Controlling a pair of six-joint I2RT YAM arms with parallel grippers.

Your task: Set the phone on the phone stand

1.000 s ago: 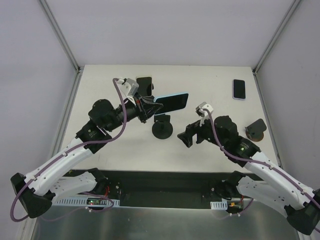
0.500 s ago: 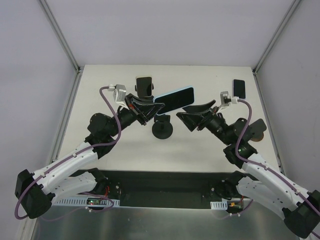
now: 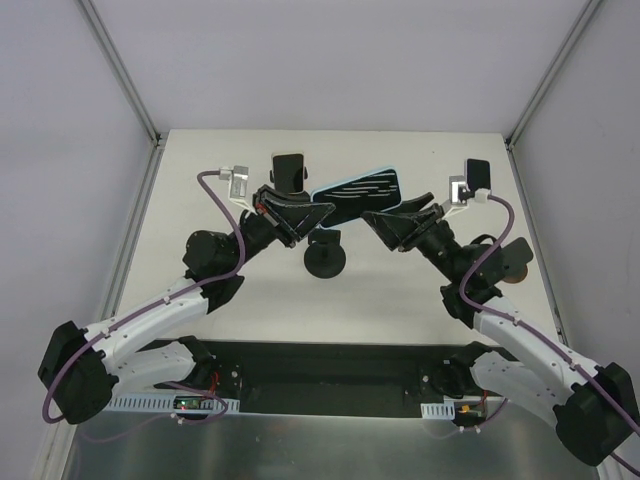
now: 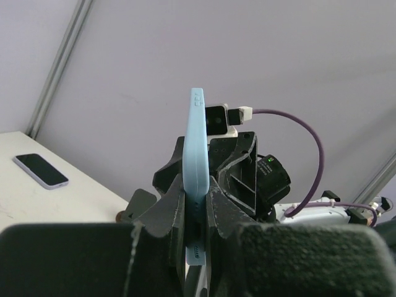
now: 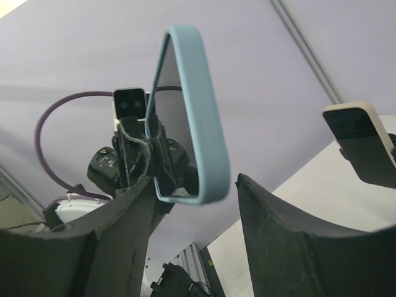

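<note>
A phone in a light-blue case [image 3: 355, 190] is held in the air above a black round phone stand [image 3: 325, 258]. My left gripper [image 3: 318, 210] is shut on the phone's left end. In the left wrist view the phone [image 4: 196, 154] stands on edge between the jaws of that gripper [image 4: 197, 213]. My right gripper [image 3: 388, 222] is open at the phone's right end. In the right wrist view the phone's end [image 5: 192, 124] hangs between the open fingers of this gripper [image 5: 195, 185], touching neither.
A second stand with a dark phone on it [image 3: 289, 170] stands at the back, also in the right wrist view [image 5: 362, 142]. A loose phone [image 3: 478, 177] lies back right, also in the left wrist view [image 4: 40, 169]. A brown-based stand [image 3: 512, 260] is at the right edge.
My right gripper rose from near the table and began to close at the phone's right end. My left gripper lifted the phone and turned it, so its dark screen now reflects the lights in stripes.
</note>
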